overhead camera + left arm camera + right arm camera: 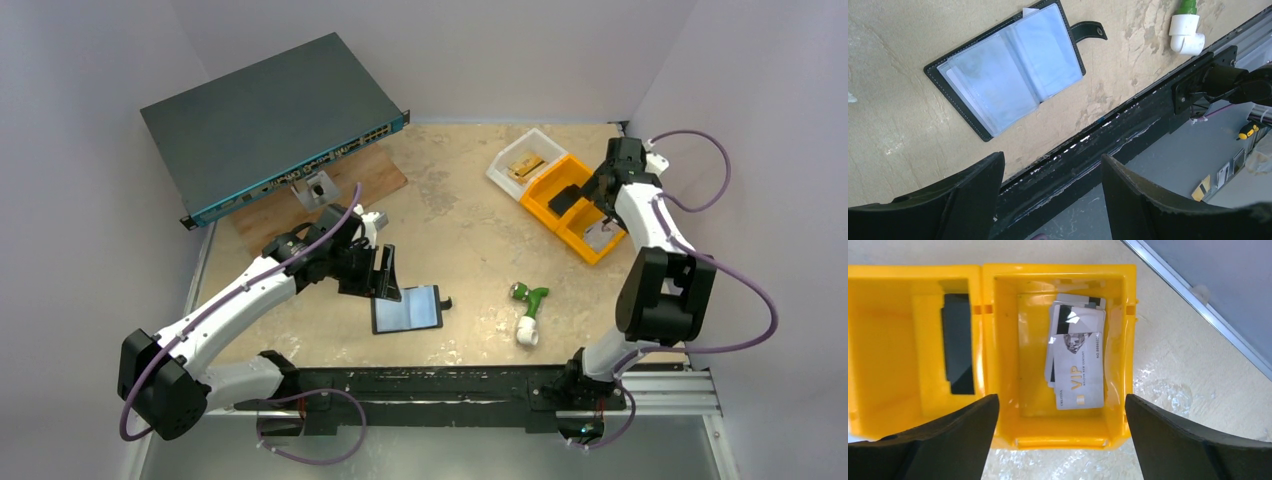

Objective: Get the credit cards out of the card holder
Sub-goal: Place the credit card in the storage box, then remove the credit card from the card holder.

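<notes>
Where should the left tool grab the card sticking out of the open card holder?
Probably the card's white corner, the only part past the card holder's far edge. Come in low from that side: the holder lies flat and open, the rest tucked inside.

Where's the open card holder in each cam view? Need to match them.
Top external: card holder low centre, lying open.
Left wrist: upper left, open, strap to the right.
Right wrist: not in view.
Shared landmark: white pipe elbow, right of it in both those views.
</notes>
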Motion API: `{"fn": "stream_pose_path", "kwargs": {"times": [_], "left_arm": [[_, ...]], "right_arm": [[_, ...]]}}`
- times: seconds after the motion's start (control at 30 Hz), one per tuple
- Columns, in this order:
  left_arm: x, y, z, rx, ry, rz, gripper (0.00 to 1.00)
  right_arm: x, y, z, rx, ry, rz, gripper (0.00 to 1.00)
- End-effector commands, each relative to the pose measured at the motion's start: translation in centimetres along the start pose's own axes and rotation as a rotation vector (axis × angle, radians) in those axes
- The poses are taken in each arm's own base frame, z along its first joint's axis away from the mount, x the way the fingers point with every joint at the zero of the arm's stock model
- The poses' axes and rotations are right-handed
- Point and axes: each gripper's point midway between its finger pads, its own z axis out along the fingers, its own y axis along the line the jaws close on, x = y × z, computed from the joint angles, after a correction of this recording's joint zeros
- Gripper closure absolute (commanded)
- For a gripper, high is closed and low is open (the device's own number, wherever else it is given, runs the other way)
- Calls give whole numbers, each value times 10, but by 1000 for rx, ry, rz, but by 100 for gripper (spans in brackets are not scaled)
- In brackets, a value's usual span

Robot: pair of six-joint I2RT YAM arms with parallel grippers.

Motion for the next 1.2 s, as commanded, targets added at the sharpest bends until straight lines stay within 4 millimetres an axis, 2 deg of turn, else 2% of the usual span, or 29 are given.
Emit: {"fn": "stream_pose_path", "kwargs": {"times": [0.0,0.17,0.27,0.47,0.6,0.9,1.03,1.17], "left_arm": [[-6,-2,-2,10,-30,16,30],[-6,3,3,-13,-33,-11,30],[-5,11,5,-47,-42,-35,30],[-6,31,11,-126,-68,-116,30],[-3,48,14,-175,-77,-186,30],[0,78,13,-258,-91,-269,30],[0,86,12,-270,-96,-304,30],[-1,93,10,-298,-108,-338,30]], "right_arm": [[-7,6,-26,-102,-21,8,1],[8,29,-52,-242,-14,-24,1],[29,52,-74,-305,-17,-82,1],[94,109,-130,-546,43,-140,3],[144,132,-158,-659,119,-173,6],[253,160,-219,-817,243,-349,8],[295,166,-245,-870,273,-442,11],[331,172,-261,-895,288,-533,16]]}}
